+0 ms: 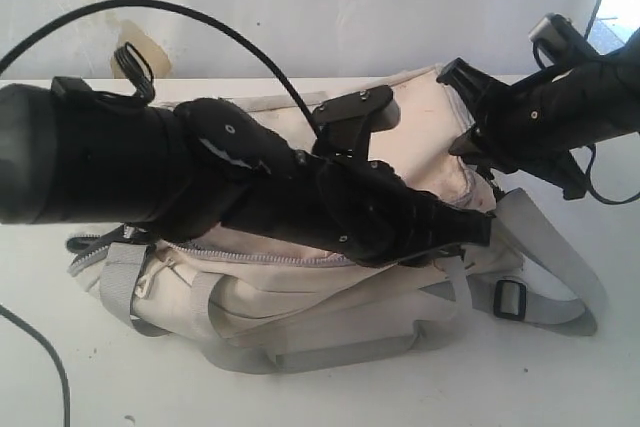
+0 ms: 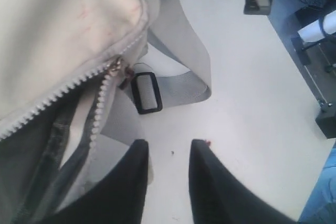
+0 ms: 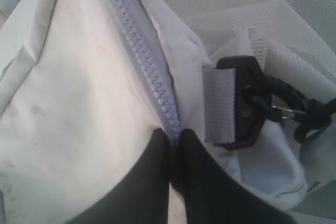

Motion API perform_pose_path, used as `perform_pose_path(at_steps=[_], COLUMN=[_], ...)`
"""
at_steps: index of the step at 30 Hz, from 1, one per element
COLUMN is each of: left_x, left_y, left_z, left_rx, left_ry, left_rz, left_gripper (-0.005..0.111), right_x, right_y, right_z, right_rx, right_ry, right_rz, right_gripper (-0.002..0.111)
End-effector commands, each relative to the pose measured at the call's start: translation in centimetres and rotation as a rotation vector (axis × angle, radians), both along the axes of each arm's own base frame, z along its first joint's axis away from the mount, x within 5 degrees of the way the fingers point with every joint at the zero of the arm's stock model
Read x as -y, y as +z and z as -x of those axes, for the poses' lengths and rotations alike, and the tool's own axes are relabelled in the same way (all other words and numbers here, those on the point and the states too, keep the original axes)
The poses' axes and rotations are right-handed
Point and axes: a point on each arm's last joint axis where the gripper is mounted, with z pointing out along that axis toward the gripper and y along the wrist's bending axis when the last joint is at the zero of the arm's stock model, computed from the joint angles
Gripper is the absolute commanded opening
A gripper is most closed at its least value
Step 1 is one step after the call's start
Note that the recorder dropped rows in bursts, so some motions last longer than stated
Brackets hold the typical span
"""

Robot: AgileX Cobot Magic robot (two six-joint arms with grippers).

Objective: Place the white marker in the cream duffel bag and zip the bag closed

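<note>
The cream duffel bag [image 1: 300, 297] lies on its side on the white table [image 1: 560, 377]. My left arm reaches across it. The left gripper [image 2: 169, 148] is open with nothing between its fingers, hovering over bare table beside the bag's end. Close to it, the grey zipper slider [image 2: 116, 69] sits at the end of a gaping zip with dark lining [image 2: 31, 156] showing. My right gripper [image 3: 175, 136] is shut on the bag's zipper seam [image 3: 142, 51] at the far end, seen from outside as the right gripper [image 1: 462, 97]. The white marker is out of view.
A grey webbing strap [image 2: 178, 40] with a black buckle [image 2: 146, 93] trails onto the table by the left gripper. A black clip on grey webbing [image 3: 247, 103] sits beside the right gripper. A black cable [image 1: 200, 12] arcs over the bag. The table edge [image 2: 294, 66] runs nearby.
</note>
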Motion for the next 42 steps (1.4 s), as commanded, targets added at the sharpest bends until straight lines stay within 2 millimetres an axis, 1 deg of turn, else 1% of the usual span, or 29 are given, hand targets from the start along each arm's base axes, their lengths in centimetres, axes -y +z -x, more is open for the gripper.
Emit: perform_pose_path(at_steps=[1, 4, 8, 12, 16, 18, 22, 25, 31, 34, 36, 37, 38, 39, 40, 42], left_x=[1.0, 1.3, 1.3, 1.4, 2.2, 2.7, 3.5, 3.4, 3.3, 3.0, 2.5, 2.2, 2.0, 2.0, 2.0, 2.2], left_y=[-0.2, -0.8, -1.8, -3.3, -4.4, -4.4, -3.5, -3.4, -3.4, -3.5, -3.6, -3.7, -3.7, -3.7, -3.7, -3.3], left_z=[1.0, 1.0, 0.3, -0.4, -0.6, -0.5, -0.8, -1.0, -1.2, -1.5, -1.9, -2.0, -2.3, -2.4, -2.4, -2.2], left_rx=[0.040, -0.004, 0.035, 0.052, 0.038, 0.017, 0.026, 0.026, 0.059, 0.052, 0.032, -0.018, -0.030, -0.032, -0.029, -0.078], left_ry=[0.012, 0.048, 0.098, 0.144, 0.109, 0.068, 0.050, 0.052, 0.043, 0.001, -0.024, -0.022, -0.012, -0.005, -0.001, -0.005], left_rz=[-0.001, 0.011, -0.021, -0.057, -0.075, -0.065, -0.036, -0.031, -0.046, -0.058, -0.064, -0.054, -0.051, -0.050, -0.050, -0.019], left_gripper=[0.026, 0.026, 0.026, 0.026, 0.027, 0.032, 0.051, 0.058, 0.058, 0.058, 0.058, 0.058, 0.058, 0.058, 0.058, 0.058], right_x=[0.2, 0.2, 0.1, 0.0, 0.0, -0.1, -0.1, -0.1, -0.1, -0.2, -0.2, -0.2, -0.2, -0.3, -0.3, -0.5], right_y=[0.3, 0.4, 0.4, 0.3, 0.3, 0.3, 0.2, 0.3, 0.4, 0.4, 0.4, 0.6, 0.7, 0.9, 1.0, 1.5], right_z=[-0.3, -0.3, -0.3, -0.2, -0.1, -0.1, 0.0, 0.0, 0.1, 0.2, 0.2, 0.1, 0.1, 0.0, 0.0, -0.1], right_rx=[0.013, 0.009, 0.000, -0.008, -0.027, -0.030, -0.034, -0.034, -0.035, -0.047, 0.009, 0.085, 0.105, 0.120, 0.114, 0.119], right_ry=[-0.067, -0.088, -0.095, -0.090, -0.081, -0.082, -0.079, -0.077, -0.074, -0.066, 0.034, 0.166, 0.211, 0.242, 0.234, 0.250], right_rz=[-0.049, -0.081, -0.099, -0.100, -0.106, -0.107, -0.107, -0.108, -0.110, -0.112, -0.030, 0.075, 0.104, 0.121, 0.110, 0.105], right_gripper=[0.000, 0.000, 0.000, 0.000, 0.000, 0.000, 0.000, 0.000, 0.000, 0.000, 0.000, 0.000, 0.000, 0.000, 0.000, 0.000])
